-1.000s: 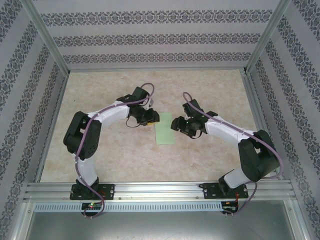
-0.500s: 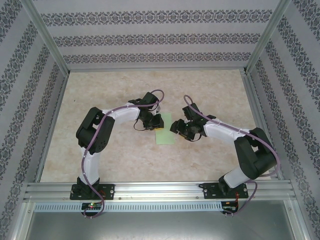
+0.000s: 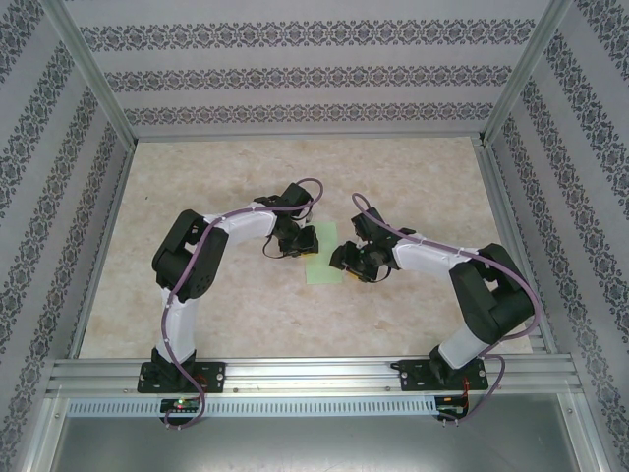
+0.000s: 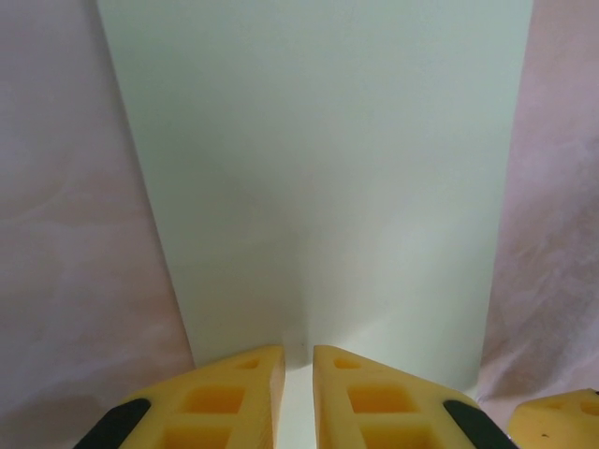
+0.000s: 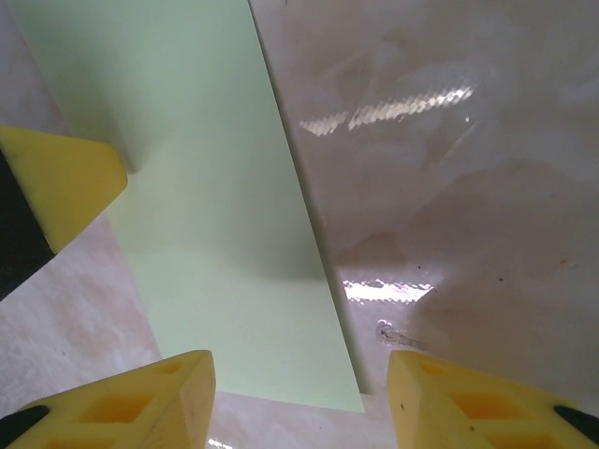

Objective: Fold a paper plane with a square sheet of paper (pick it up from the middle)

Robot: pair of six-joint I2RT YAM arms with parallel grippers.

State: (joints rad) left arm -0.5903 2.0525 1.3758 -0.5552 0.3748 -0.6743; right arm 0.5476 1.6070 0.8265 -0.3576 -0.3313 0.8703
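The pale green sheet of paper (image 3: 323, 269) lies at mid-table as a narrow rectangle between both grippers. My left gripper (image 3: 308, 245) is at the middle of its left edge. In the left wrist view the yellow fingers (image 4: 245, 393) stand a thin slit apart at the gripper's tip (image 4: 299, 360), with a strip of the paper (image 4: 318, 168) running up between them. My right gripper (image 3: 343, 263) hovers at the sheet's right edge. Its jaws stand half open (image 5: 299, 374) over the near corner of the paper (image 5: 225, 271), with nothing between them. The left gripper's finger (image 5: 58, 182) touches the sheet's left edge there.
The table top (image 3: 413, 167) is pale marbled beige and glossy. Patterned walls enclose it on three sides behind aluminium posts (image 3: 90, 74). A metal rail (image 3: 314, 374) runs along the near edge at the arm bases.
The left arm has come down at the sheet's left edge. The right gripper has shifted slightly left and toward the near edge, over the sheet's right side.
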